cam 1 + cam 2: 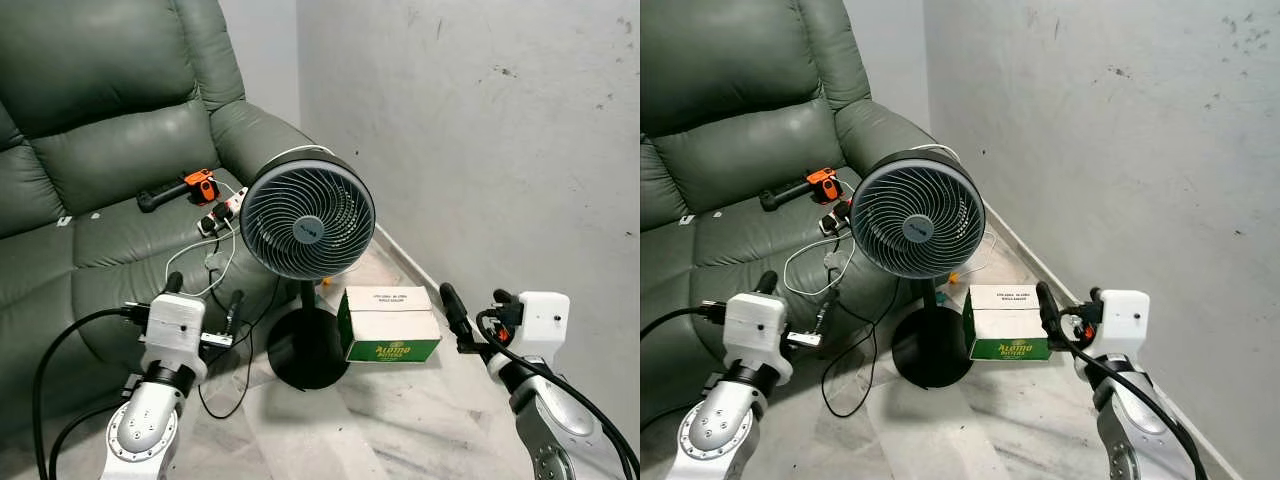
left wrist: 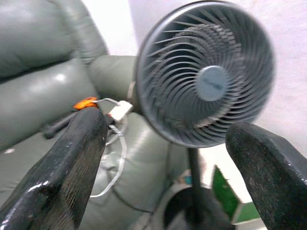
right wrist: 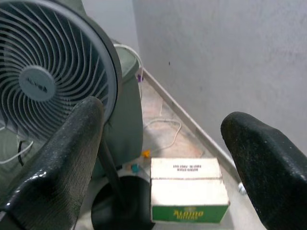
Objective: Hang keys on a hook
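A grey-green leather recliner stands against a pale wall, with a round pedestal fan on the floor just in front of its armrest. A white and green cardboard box lies on the floor beside the fan's base. On the recliner's seat rest a black and orange tool and a white power strip with trailing cables. The left gripper and right gripper are raised low in front, fingers spread apart and empty. No keys or hook can be made out. The likely risk is searching blindly here and snagging the cables or knocking the fan.
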`<state>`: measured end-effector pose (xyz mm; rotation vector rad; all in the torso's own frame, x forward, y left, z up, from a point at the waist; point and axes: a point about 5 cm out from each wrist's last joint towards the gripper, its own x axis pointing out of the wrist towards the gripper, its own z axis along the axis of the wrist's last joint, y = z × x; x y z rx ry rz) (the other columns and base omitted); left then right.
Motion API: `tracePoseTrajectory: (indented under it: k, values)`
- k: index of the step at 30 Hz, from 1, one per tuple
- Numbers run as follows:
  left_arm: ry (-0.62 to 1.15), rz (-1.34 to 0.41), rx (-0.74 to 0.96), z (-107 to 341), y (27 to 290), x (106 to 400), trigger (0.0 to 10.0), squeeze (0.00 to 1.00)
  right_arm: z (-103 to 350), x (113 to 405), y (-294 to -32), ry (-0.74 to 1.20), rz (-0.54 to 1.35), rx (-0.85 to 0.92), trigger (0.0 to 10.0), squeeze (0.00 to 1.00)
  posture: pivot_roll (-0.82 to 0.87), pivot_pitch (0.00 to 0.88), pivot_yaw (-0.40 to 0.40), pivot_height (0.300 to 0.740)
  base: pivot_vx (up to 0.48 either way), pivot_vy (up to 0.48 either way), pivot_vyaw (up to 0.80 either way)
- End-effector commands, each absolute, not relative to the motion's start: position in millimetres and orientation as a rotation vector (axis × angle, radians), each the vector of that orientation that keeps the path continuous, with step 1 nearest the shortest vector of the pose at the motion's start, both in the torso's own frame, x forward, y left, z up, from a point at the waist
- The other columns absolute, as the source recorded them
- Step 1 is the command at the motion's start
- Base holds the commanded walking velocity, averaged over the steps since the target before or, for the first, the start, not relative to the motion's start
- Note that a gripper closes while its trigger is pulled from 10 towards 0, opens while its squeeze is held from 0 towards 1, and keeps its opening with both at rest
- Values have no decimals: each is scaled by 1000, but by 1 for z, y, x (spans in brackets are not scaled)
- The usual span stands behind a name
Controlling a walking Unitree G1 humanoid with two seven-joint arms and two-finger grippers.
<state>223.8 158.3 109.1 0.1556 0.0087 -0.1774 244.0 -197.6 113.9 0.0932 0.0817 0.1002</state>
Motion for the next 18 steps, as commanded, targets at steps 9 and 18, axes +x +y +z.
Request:
tracePoseTrajectory:
  k: [9, 18]
  values:
    - [5, -190, 130, 119, 149, 230, 10000, 0, 111, 241, -192, 127, 113, 80, 10000, 0, -15, 83, 6, 740, 0, 0, -613]
    - [40, -176, 50, 122, 141, 231, 10000, 0, 115, 245, -191, 129, 125, 68, 10000, 0, -25, 91, 5, 740, 0, 0, -788]
